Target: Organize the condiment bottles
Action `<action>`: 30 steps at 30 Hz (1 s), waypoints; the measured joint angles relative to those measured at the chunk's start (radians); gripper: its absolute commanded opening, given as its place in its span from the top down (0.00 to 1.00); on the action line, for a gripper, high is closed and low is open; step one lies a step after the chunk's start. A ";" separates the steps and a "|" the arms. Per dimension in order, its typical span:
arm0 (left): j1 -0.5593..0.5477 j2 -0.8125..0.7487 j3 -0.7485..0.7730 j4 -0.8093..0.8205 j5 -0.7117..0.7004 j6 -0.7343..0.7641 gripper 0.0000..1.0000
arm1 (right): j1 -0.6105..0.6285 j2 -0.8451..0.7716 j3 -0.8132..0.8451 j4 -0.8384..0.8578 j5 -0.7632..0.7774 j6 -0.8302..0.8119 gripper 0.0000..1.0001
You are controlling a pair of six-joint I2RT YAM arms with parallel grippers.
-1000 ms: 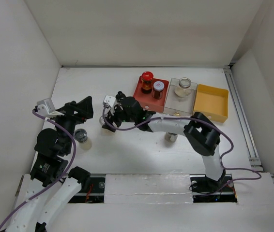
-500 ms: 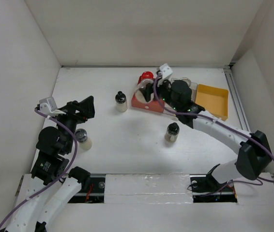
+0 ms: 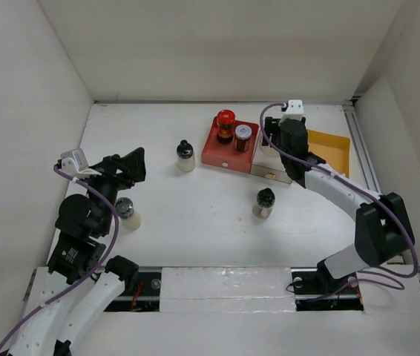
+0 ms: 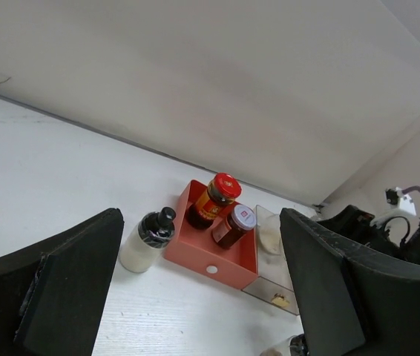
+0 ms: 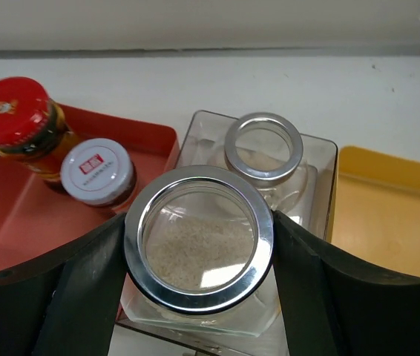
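My right gripper (image 5: 199, 252) is shut on a clear round jar (image 5: 199, 248) with a silver-rimmed lid and pale grains inside. It holds the jar over the near part of the clear tray (image 5: 321, 159); I cannot tell whether the jar touches the tray floor. A second clear jar (image 5: 263, 146) stands behind it in that tray. A red-lidded dark jar (image 3: 225, 124) and a silver-lidded dark jar (image 3: 243, 136) stand in the red tray (image 3: 217, 154). Two black-knob shakers (image 3: 185, 156) (image 3: 263, 202) stand on the table. My left gripper (image 4: 202, 297) is open and empty.
A yellow tray (image 3: 330, 154) sits right of the clear tray, against which my right arm (image 3: 329, 185) reaches. A small silver-lidded jar (image 3: 125, 210) stands beside my left arm. White walls enclose the table on three sides.
My right gripper has swung from the table's left centre across to the clear tray, with the clear jar in it. One shaker it hid now shows. The left arm has not moved.
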 measured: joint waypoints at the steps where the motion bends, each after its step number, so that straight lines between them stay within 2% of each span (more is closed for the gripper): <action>1: 0.000 0.000 0.000 0.000 0.001 0.000 0.18 | -0.009 0.017 0.000 0.000 0.010 0.006 0.48; 14: 0.000 0.021 0.000 0.006 0.005 0.000 0.18 | -0.021 0.138 -0.093 0.062 0.074 0.111 0.45; 17: 0.000 0.029 0.000 0.010 0.008 0.000 0.18 | -0.022 0.167 -0.114 0.095 0.078 0.132 0.41; 20: 0.000 0.041 0.000 0.011 0.012 0.000 0.15 | -0.028 0.182 -0.125 0.137 0.071 0.146 0.30; 21: 0.000 0.043 0.000 0.011 0.014 0.000 0.11 | -0.029 0.183 -0.129 0.150 0.068 0.152 0.20; 24: 0.000 0.045 0.000 0.014 0.018 0.001 0.05 | -0.033 0.185 -0.131 0.166 0.050 0.159 0.10; 25: 0.000 0.045 0.000 0.014 0.019 0.001 0.02 | -0.033 0.185 -0.131 0.167 0.047 0.159 0.04; 27: 0.000 0.046 0.000 0.015 0.022 0.001 0.01 | -0.034 0.183 -0.133 0.171 0.041 0.158 0.00; 30: 0.000 0.048 0.000 0.014 0.025 0.001 0.01 | -0.034 0.152 -0.149 0.166 0.034 0.148 0.00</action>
